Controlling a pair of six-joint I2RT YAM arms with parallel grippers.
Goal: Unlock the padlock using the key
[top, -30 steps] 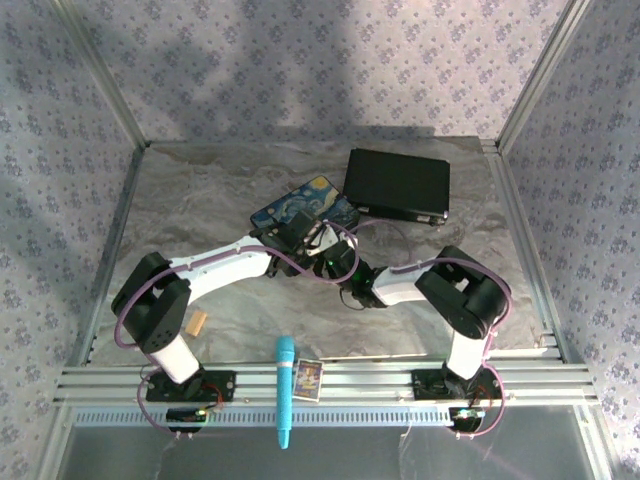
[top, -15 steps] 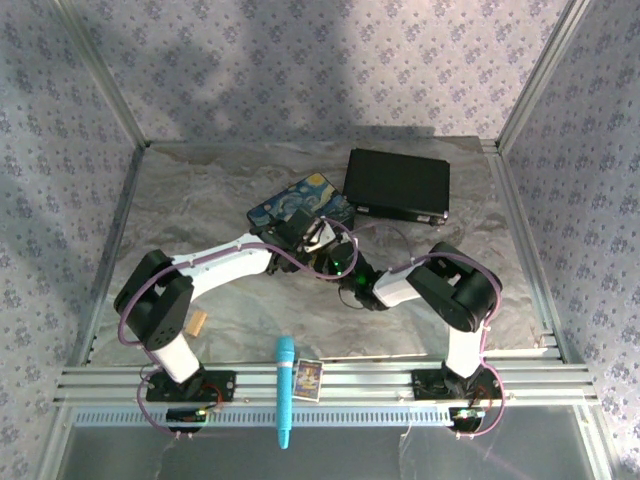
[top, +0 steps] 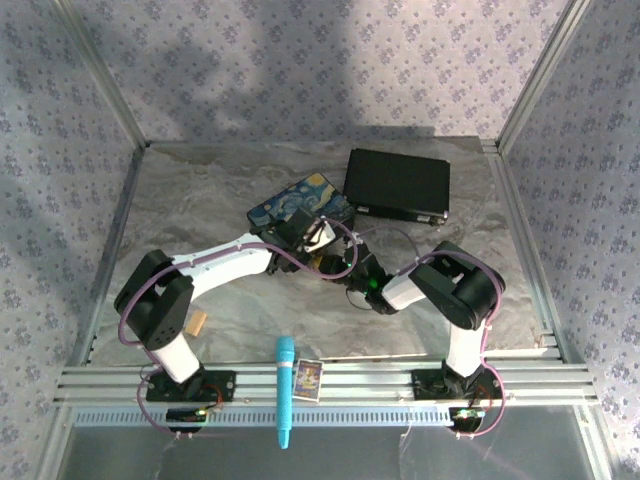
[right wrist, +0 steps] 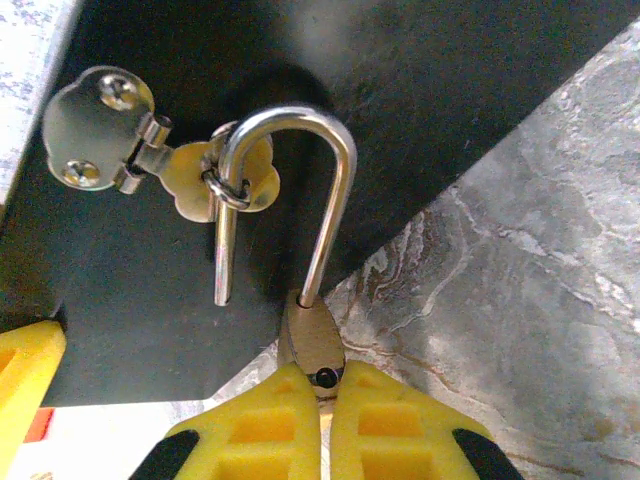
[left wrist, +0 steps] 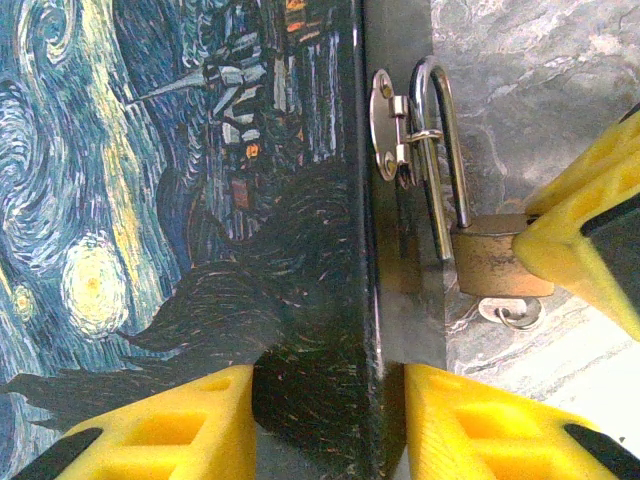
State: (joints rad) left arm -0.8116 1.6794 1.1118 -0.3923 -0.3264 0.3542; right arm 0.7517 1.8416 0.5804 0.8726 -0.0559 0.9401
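At lower centre of the right wrist view, padlock (right wrist: 311,336): brass body, judged light, rigid, slippery, shackle through the box (right wrist: 450,70) hasp (right wrist: 100,130); best held across the body, right gripper (right wrist: 325,388) is shut beside it; left gripper (left wrist: 325,400) clamps box.

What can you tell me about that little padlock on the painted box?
The padlock is small: a brass-coloured body and thin silver shackle threading the hasp ring on the painted box. One leg sits in the body, the other hangs free, so it looks open. The right gripper is shut beside the body; a silvery piece, likely the key, shows below it.
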